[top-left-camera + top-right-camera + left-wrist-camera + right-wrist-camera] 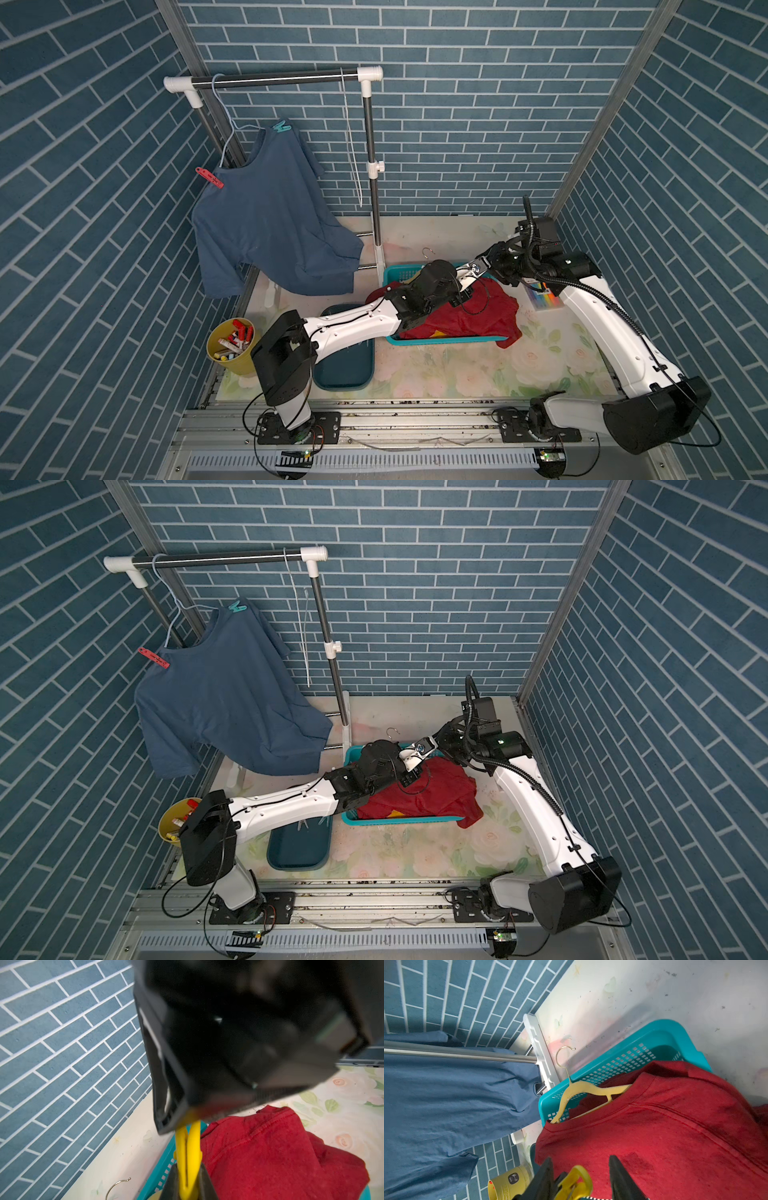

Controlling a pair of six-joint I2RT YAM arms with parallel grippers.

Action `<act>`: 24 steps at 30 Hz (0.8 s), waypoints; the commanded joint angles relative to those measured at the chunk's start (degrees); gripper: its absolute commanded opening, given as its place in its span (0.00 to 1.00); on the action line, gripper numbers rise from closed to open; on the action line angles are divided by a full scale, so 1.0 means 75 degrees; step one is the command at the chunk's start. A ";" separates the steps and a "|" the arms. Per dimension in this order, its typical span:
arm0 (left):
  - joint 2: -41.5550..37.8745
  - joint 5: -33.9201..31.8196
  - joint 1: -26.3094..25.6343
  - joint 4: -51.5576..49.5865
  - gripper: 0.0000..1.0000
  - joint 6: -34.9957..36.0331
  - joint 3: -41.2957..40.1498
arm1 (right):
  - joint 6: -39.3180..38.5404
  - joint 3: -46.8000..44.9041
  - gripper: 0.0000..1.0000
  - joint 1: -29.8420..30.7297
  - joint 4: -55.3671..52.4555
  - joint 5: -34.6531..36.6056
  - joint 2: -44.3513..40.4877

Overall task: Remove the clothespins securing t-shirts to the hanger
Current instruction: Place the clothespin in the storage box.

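2 arms [349, 328]: white shells, blk joints, blk ribbed conduit [582, 286] on R arm.

1. The rack [274, 79] stands upper left in both top views, at the back of the table [457, 374].
2. A hanging t-shirt [270, 216] drops from it, a first clothespin [210, 178] at its left shoulder in the frame, a second clothespin [281, 126] at its top.
3. The basket [395, 274] lies mid-frame, right of the rack's foot, a heaped t-shirt [490, 316] in it spilling over its right rim.
4. A loose hanger [591, 1088] lies in the basket, partly under that shirt.
5. The tray [349, 374] lies lower left of the basket; two small things [304, 825], possibly clothespins, lie in it.
6. The cup [237, 361] stands left of the tray.
7. Above the basket, a third clothespin [188, 1147] sits in the left gripper [188, 1180], between the spread fingers of the right gripper [581, 1167].
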 commanded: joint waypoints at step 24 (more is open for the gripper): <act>-0.6172 -0.2568 0.1953 -0.4411 0.16 -0.5126 -0.5065 | -0.2998 0.3225 0.39 0.0970 -0.2069 -0.0219 0.3750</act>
